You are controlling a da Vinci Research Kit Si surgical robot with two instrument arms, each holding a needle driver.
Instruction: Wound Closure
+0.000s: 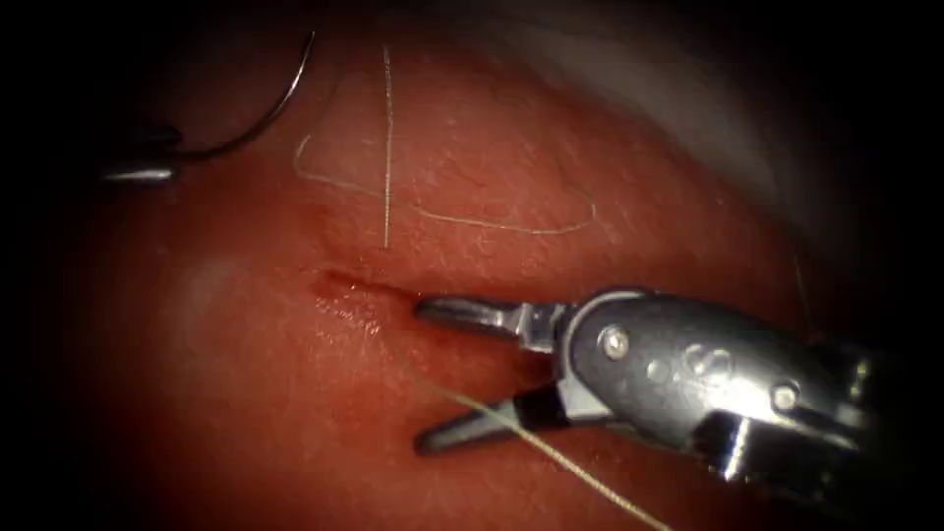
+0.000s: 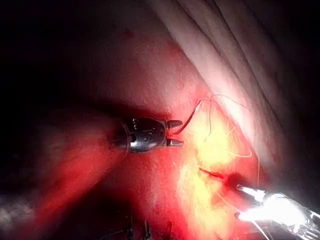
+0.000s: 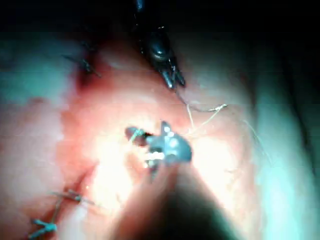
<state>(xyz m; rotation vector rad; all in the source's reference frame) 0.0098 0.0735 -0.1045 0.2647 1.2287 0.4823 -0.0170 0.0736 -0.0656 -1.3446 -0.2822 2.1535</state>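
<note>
Steel needle (image 1: 264,116) with its end between left tool's open jaws, clear of tissue (image 1: 246,393), far from cut (image 1: 359,290). Right tool (image 1: 447,374) gaping at cut, empty. Thread (image 1: 442,216) limp; needle probably stiff, slippery: grip mid-curve.

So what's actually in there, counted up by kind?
Tools: 2, the left tool with open jaws around the needle's end, the right tool with open jaws, holding nothing.
Needle: 1, outside the tissue.
Thread: 1 loose, plus several tied stitches.
Tissue: 1, with 1 cut.
Total: 5, plus the tied stitches.
</note>
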